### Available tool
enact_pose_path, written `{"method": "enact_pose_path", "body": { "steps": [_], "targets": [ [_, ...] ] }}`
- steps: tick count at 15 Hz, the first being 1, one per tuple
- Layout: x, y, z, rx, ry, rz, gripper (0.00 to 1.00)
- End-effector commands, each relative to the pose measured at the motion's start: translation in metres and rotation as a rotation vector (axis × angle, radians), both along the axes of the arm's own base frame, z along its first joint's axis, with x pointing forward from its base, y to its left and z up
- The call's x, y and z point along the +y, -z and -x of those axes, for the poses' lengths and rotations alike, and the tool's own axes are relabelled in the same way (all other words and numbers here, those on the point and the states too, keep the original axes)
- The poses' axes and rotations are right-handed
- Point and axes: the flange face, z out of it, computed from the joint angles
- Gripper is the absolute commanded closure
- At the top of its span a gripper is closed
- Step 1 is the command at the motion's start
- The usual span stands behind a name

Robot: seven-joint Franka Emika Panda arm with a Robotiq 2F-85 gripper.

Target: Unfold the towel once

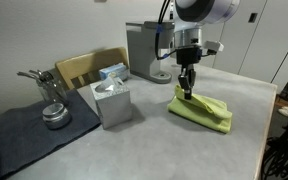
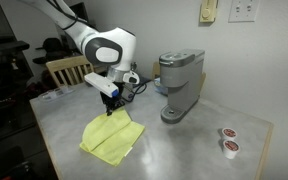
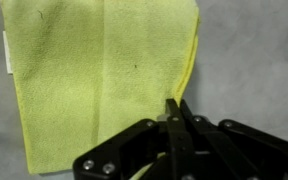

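Arm [image 2: 104,48] points straight down, end effector [image 1: 188,94] pinching towel [image 1: 206,111] edge.

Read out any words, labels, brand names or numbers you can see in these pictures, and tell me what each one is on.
No text can be read in any view.
Coffee maker: no legible brand mark.
Pod lids: print too small to read.
White tag on the towel edge: blurred, unreadable.
Blue box: pattern only, blurred.
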Motion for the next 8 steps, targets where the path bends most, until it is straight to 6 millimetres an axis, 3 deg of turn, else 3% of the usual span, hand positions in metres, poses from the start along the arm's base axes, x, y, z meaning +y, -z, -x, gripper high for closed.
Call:
{"method": "enact_pose_path", "body": {
  "steps": [1,8],
  "targets": [
    [0.01,-0.002,-0.002,-0.003,0.003,0.013,0.99],
    [0.031,0.0,-0.003,0.0,0.002,0.02,0.99]
  ]
}}
